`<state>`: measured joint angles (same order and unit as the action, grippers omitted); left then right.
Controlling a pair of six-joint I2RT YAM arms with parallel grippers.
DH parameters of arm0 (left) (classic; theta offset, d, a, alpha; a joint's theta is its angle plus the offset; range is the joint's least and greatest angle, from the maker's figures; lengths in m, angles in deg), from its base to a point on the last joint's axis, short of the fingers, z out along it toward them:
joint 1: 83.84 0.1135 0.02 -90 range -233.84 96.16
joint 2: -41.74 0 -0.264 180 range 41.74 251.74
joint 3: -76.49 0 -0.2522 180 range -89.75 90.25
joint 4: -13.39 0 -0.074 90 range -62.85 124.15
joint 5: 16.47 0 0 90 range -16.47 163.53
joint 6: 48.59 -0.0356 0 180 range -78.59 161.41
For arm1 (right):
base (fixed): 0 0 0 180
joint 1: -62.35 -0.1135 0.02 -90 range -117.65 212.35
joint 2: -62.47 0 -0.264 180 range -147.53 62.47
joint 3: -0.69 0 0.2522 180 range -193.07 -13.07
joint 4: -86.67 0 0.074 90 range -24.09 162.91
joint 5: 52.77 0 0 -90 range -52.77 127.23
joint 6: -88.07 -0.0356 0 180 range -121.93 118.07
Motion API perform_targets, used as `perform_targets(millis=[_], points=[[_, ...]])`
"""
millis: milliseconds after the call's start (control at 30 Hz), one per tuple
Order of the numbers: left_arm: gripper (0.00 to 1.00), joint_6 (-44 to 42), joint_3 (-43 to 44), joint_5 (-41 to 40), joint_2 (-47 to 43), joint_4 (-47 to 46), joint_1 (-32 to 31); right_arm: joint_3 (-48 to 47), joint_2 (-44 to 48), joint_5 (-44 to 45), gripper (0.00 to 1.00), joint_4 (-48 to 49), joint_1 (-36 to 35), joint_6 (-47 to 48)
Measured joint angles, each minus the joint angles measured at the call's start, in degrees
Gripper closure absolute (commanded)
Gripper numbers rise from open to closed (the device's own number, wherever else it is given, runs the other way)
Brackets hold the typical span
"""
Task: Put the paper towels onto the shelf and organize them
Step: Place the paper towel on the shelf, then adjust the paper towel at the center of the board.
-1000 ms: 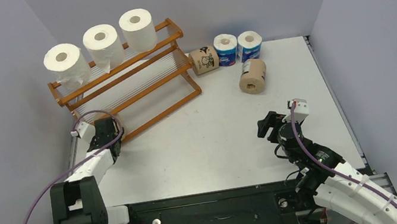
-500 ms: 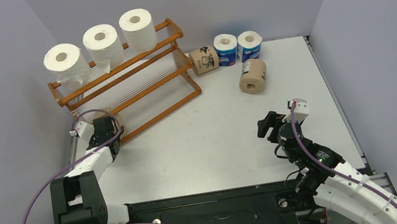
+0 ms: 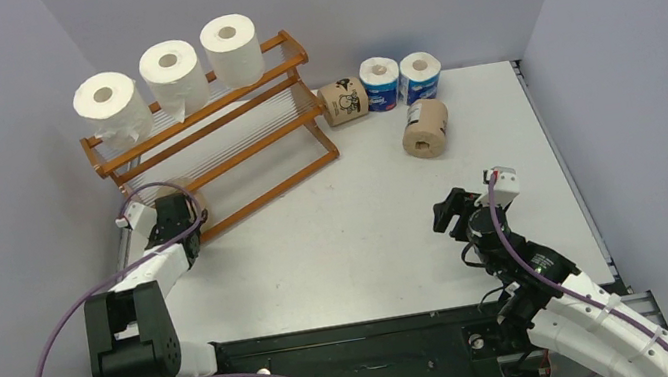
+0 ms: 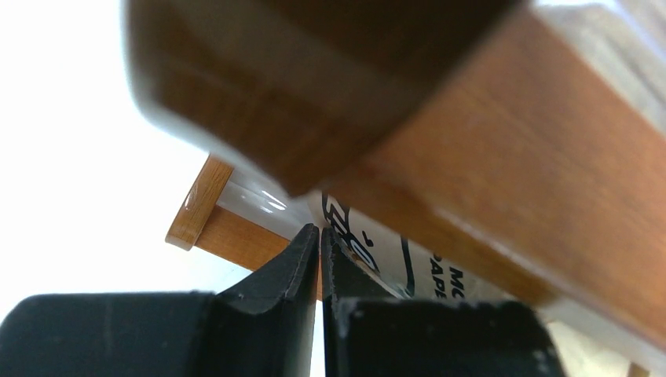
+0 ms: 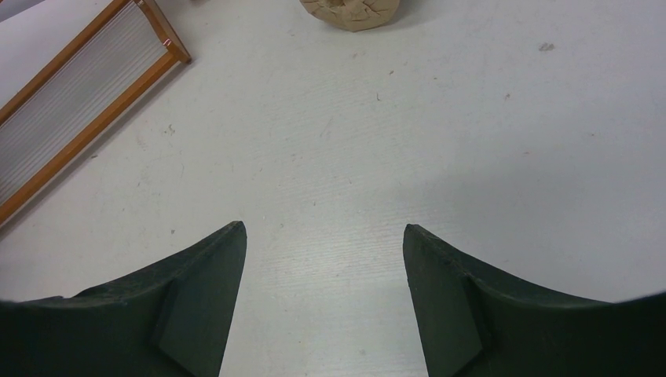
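Note:
The shelf (image 3: 233, 154) stands at the back left with three white paper towels (image 3: 169, 68) on its top tier. My left gripper (image 3: 179, 207) is shut at the shelf's near left end, its tips (image 4: 320, 232) right against a brown-wrapped roll (image 4: 377, 251) with black print that lies under a wooden rail (image 4: 550, 157). Nothing shows between the fingers. That roll (image 3: 183, 189) peeks out past the wrist in the top view. My right gripper (image 3: 450, 211) hangs open (image 5: 323, 228) over bare table at the near right.
To the right of the shelf, a brown roll (image 3: 344, 102) lies on its side and two blue-and-white rolls (image 3: 380, 84) stand upright. Another brown roll (image 3: 426, 127) lies nearer, its edge (image 5: 353, 12) showing ahead of my right gripper. Grey walls close in the table.
My left gripper has crept a little toward the shelf, and the brown roll shows more beyond it. The right arm has not moved.

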<state>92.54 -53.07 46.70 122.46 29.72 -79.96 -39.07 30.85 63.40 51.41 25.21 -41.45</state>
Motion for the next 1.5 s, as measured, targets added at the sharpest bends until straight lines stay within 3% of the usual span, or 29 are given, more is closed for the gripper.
perform_targets(millis=[167, 467, 700, 967, 1167, 1367, 1500], points=[[0.94, 0.15, 0.0, 0.07, 0.0, -0.04, 0.02, 0.11, 0.0, 0.0, 0.32, -0.02, 0.0, 0.02], [0.78, 0.81, -0.24, 1.66, -1.27, 0.22, 0.11, 0.11, -0.02, 0.0, 0.32, 0.0, 0.0, 0.02], [0.61, 0.74, -2.29, 3.37, -7.72, 1.95, -0.85, 0.11, -0.04, -0.02, 0.32, 0.0, 0.0, 0.02], [0.51, 0.72, -5.31, 4.33, -16.9, 7.61, -4.28, 0.11, -0.09, -0.02, 0.32, -0.02, 0.0, 0.04], [0.46, 0.46, -5.6, 2.23, -24.7, 12.7, -14.53, 0.0, -0.09, -0.02, 0.32, -0.09, 0.0, 0.02], [0.4, 0.33, -5.55, -2.1, -33.0, 16.61, -29.79, -2.29, -0.39, 1.36, 0.27, -1.03, 0.0, -0.66], [0.37, 0.33, -4.87, -5.31, -33.42, 18.49, -40.13, -5.31, -3.61, 4.22, 0.22, -1.05, 0.37, -2.12]])
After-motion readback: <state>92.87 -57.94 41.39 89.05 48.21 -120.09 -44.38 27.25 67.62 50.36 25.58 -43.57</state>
